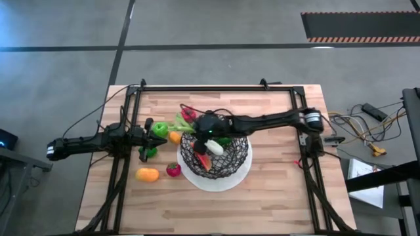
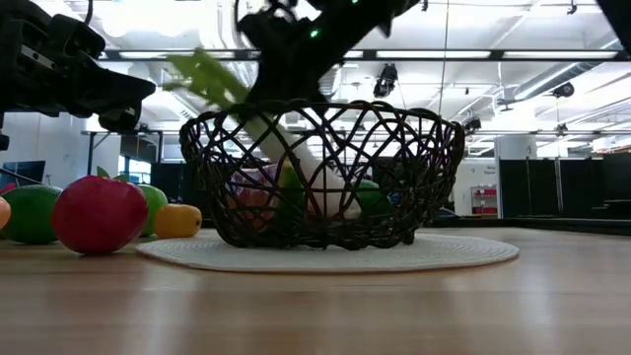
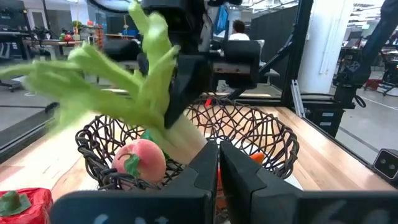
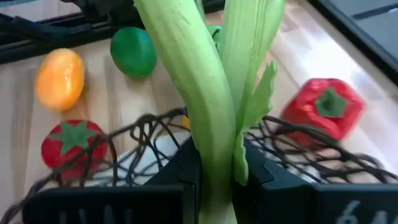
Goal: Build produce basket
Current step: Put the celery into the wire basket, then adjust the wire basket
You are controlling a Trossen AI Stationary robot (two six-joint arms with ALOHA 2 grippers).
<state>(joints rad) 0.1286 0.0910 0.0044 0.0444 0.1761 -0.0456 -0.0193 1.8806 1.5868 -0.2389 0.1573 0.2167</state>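
Starting nearest in the low view, a red fruit (image 2: 99,214), a green apple (image 2: 32,213) and an orange piece (image 2: 177,220) sit on the surface (image 2: 315,306) left of the basket (image 2: 325,177), which rests on a white plate (image 2: 463,251). Mesh half-hides the produce inside. The right claw (image 4: 214,180) is clamped on the celery stalk (image 4: 193,81) above the basket's rim, leaves blurred. Left claw (image 3: 219,168), fingers pressed together and empty, waits beside the basket. No readable writing shows.

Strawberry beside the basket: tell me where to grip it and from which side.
Grip the strawberry across its round red body, coming straight down from above. It sits alone on bare table, clear of the orange piece and the basket, so fingers fit either side.
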